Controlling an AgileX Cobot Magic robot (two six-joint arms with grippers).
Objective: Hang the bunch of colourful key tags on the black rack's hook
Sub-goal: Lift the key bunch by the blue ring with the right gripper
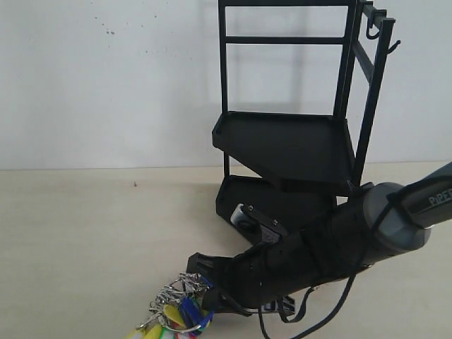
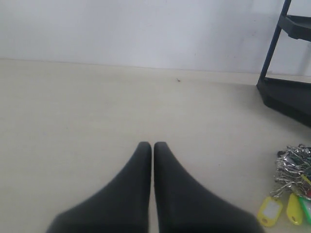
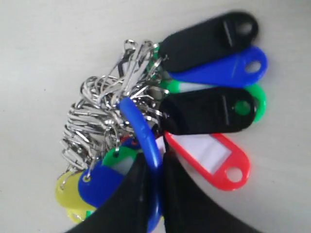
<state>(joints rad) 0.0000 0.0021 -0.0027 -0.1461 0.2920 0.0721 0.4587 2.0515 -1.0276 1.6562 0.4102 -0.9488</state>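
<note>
The colourful key tag bunch (image 1: 175, 315) lies on the table at the near edge, a heap of silver rings with yellow, green, blue, red and black tags (image 3: 206, 109). My right gripper (image 3: 156, 159) is shut on the bunch's blue loop (image 3: 141, 128). In the exterior view the right gripper (image 1: 200, 291) reaches down to the bunch from the right. The black rack (image 1: 289, 141) stands upright behind it, with the hook (image 1: 393, 46) at its upper right side frame. My left gripper (image 2: 153, 144) is shut on nothing, above bare table, with the bunch (image 2: 290, 187) off to one side.
A curled J-shaped black hook (image 1: 371, 31) hangs from the rack's top bar. A white wall rises behind the pale table (image 1: 85, 233). The rack's lower tray (image 2: 286, 94) shows in the left wrist view.
</note>
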